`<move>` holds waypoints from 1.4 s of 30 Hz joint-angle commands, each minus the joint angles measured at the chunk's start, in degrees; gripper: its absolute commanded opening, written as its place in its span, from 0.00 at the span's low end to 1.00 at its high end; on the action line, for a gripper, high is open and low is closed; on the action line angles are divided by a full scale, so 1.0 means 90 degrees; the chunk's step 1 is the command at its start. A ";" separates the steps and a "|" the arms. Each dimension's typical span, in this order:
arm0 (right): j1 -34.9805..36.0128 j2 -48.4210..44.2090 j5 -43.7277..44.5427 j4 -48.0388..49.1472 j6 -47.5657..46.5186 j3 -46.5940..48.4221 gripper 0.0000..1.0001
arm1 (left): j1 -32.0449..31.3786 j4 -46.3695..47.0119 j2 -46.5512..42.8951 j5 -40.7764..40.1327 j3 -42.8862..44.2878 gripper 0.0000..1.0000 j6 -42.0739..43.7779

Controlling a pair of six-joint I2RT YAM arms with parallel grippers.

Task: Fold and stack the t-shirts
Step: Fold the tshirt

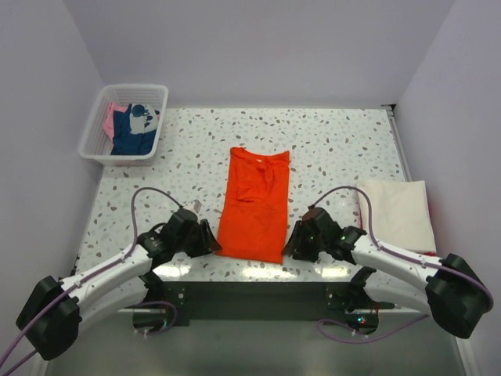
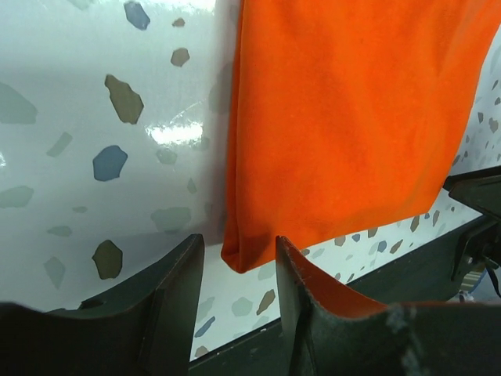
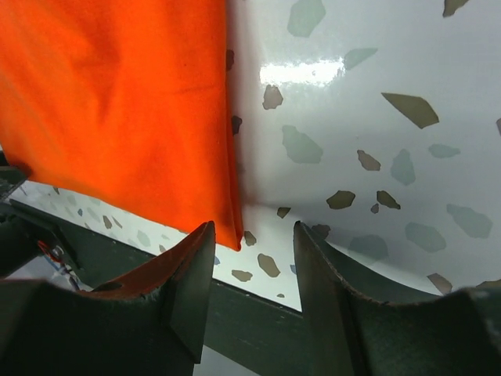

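The orange t-shirt (image 1: 254, 207) is being carried flat by the speckled desk (image 1: 337, 149), folded lengthwise into a long strip that runs from the middle of the desk toward its near edge. The near left corner of the strip is being flanked by the left pincer (image 1: 210, 241), and the near right corner by the right pincer (image 1: 291, 243).

In the left wrist view the jaws of the left pincer (image 2: 237, 241) are being held apart, with the orange corner lying just ahead of the gap between them; nothing is being clamped. In the right wrist view the jaws of the right pincer (image 3: 252, 231) are likewise being held apart, low over the desk. The hem corner is being met at the tip of one finger (image 3: 192, 274) and is not being gripped.

A cream-white t-shirt (image 1: 398, 211) is being displayed folded at the right side of the desk, well apart from the orange one. At the far left corner a navy blue t-shirt (image 1: 129, 133) and a pink t-shirt (image 1: 113, 117) are being held crumpled in a white mesh basket (image 1: 94, 145).
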 commanded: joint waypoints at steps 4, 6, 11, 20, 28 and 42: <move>0.0234 0.0021 -0.0044 0.0479 0.0542 -0.0229 0.47 | -0.0414 0.0403 0.0160 -0.0220 -0.0237 0.42 -0.0503; 0.0322 0.0080 -0.0044 0.0556 0.0591 -0.0297 0.46 | -0.0531 0.0393 0.0160 -0.0356 -0.0286 0.40 -0.0659; 0.0449 0.0304 -0.0083 0.0879 0.0806 -0.0503 0.44 | -0.0599 0.0481 0.0169 -0.0581 -0.0472 0.38 -0.0836; 0.0723 0.0890 -0.0063 0.1425 0.1050 -0.0698 0.36 | -0.0697 0.0764 0.0384 -0.0581 -0.0589 0.31 -0.0865; 0.0723 0.0696 -0.0005 0.0881 0.0818 -0.0543 0.12 | -0.0873 0.0735 0.0375 -0.0386 -0.0511 0.00 -0.0806; 0.0684 -0.0828 0.0288 -0.1601 -0.0199 0.0570 0.00 | -0.1205 -0.0222 -0.0348 -0.0395 0.0425 0.00 -0.0846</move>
